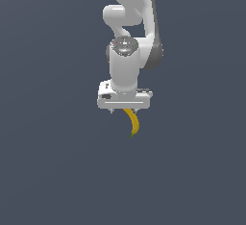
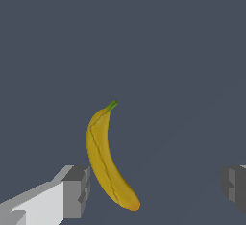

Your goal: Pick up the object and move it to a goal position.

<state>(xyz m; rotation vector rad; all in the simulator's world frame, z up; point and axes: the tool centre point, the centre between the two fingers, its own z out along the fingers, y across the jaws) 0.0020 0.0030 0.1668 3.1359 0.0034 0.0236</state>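
Setting: plain dark backdrop, simulated scene.

One flat, unbroken slate-grey surface fills both views edge to edge; matte finish, uniform colour, even soft lighting, a faint lighter band running diagonally across it in the wrist view.

Arm: glossy white rounded links with dark grey joint bands. Wrist cap: grey disc bearing small red and green marks. Tool: white rectangular body; fingers white with grey blocky pads.
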